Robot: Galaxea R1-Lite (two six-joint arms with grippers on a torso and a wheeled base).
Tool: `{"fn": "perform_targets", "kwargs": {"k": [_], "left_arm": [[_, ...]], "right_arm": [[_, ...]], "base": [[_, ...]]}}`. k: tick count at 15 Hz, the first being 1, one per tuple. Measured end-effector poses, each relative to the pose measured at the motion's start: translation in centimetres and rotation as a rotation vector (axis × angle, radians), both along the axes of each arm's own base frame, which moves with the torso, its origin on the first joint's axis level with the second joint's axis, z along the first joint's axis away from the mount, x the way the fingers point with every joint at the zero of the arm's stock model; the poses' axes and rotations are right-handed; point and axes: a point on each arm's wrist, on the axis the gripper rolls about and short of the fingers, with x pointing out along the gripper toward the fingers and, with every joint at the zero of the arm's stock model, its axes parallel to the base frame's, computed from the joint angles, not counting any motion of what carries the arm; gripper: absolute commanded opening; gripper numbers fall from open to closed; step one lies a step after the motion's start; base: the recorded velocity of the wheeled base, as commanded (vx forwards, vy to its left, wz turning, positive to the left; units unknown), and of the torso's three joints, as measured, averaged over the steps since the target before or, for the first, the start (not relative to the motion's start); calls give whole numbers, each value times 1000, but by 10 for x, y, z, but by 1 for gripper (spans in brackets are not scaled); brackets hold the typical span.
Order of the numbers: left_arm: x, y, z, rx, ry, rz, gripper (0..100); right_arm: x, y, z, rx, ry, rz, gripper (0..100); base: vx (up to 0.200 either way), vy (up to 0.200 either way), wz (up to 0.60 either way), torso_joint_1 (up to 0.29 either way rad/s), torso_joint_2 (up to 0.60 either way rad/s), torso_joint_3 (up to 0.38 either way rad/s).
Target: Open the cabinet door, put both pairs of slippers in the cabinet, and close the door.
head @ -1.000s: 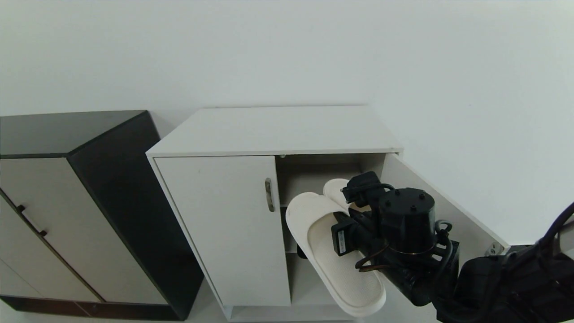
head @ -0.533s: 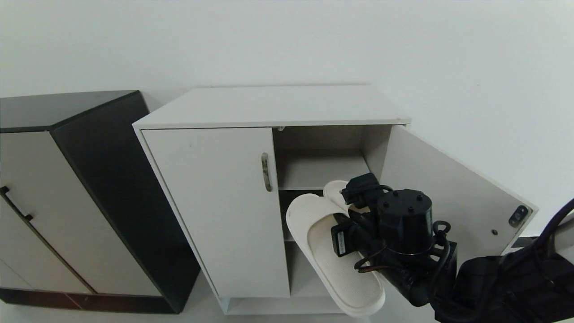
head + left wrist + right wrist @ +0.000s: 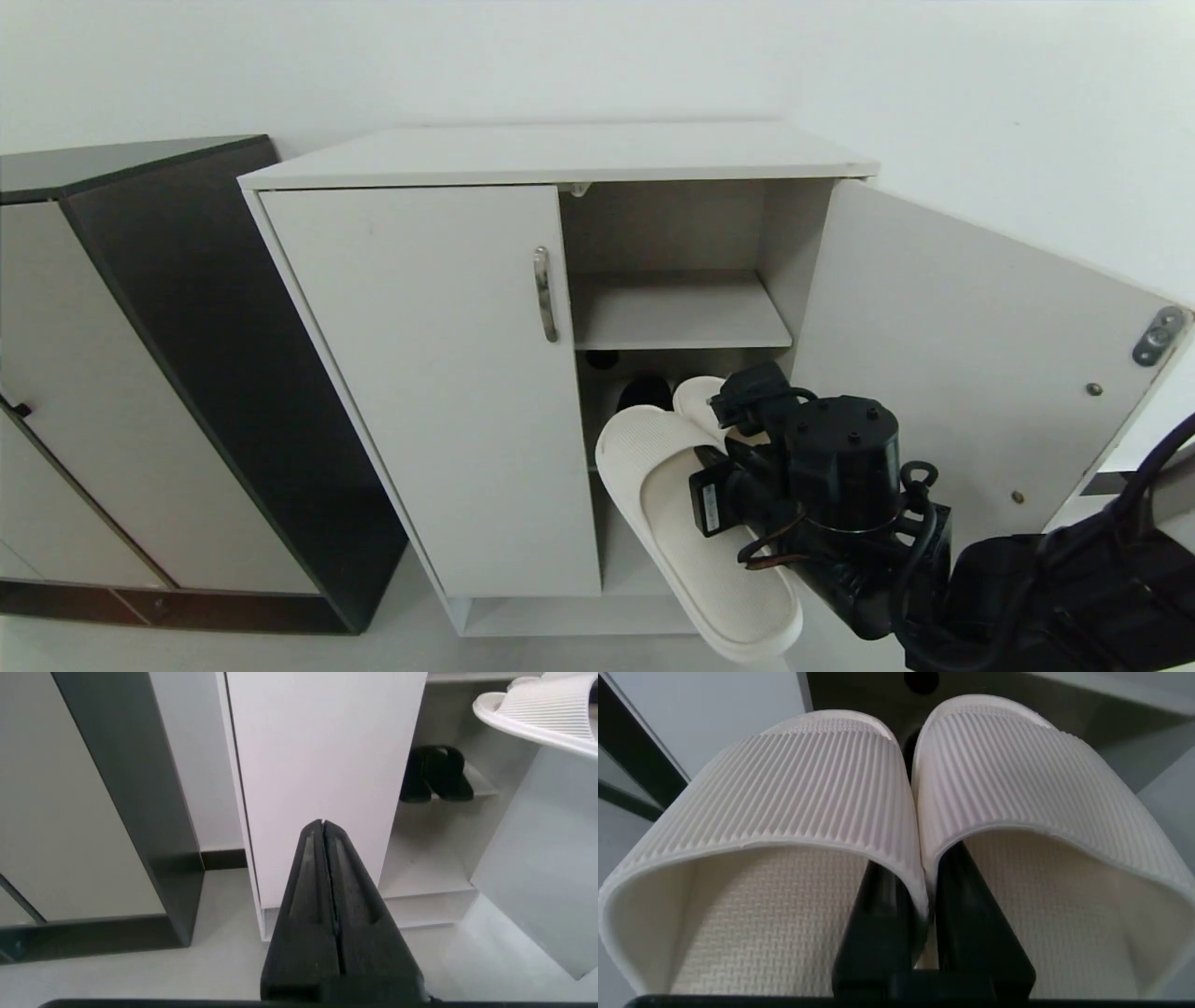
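Cabinet: white two-door cabinet (image 3: 560, 154); right-hand door (image 3: 952, 327) swung wide open, left-hand door (image 3: 420, 373) shut.
Right tool: right tool (image 3: 924, 915) clamped on a pair of cream ribbed foam slippers (image 3: 672, 485), pinching their two inner side walls together; toes point into the open half, heels hang low outside it.
Left tool: left tool (image 3: 324, 887) has its fingers pressed together on nothing, low and well out in front of the shut door.
Black pair: pair of black slippers (image 3: 437, 773) lies on the middle shelf (image 3: 478, 784), under the bare upper shelf (image 3: 677, 313).
Step (judged): cream pair going in; door closing not yet done.
Risk 1: the hold is on thin soft walls only, so one slipper may splay or slide out if a toe meets a shelf edge.
Risk 2: a middle-shelf entry would shove the black pair.
Risk 3: the arm is near the open door; a sideways swing could knock it.
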Motion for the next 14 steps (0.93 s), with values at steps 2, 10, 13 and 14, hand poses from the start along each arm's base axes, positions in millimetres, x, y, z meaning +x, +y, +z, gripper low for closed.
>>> {"fn": "perform_targets", "kwargs": {"k": [2,10,13,14], "left_arm": [[0,0,0,0,0,0,0],[0,0,0,0,0,0,0],[0,0,0,0,0,0,0],[0,0,0,0,0,0,0]], "right_arm": [[1,0,-1,-4,-1,0,0],[2,1,-6,-34,-16,2,0],[5,7,-4,-67,-81,-45,0],[6,12,-1,-77,-83,-77,0]], "base": [[0,0,0,-27,391,364],[0,0,0,-1,45,42],[0,0,0,0,0,0],[0,0,0,0,0,0]]}}
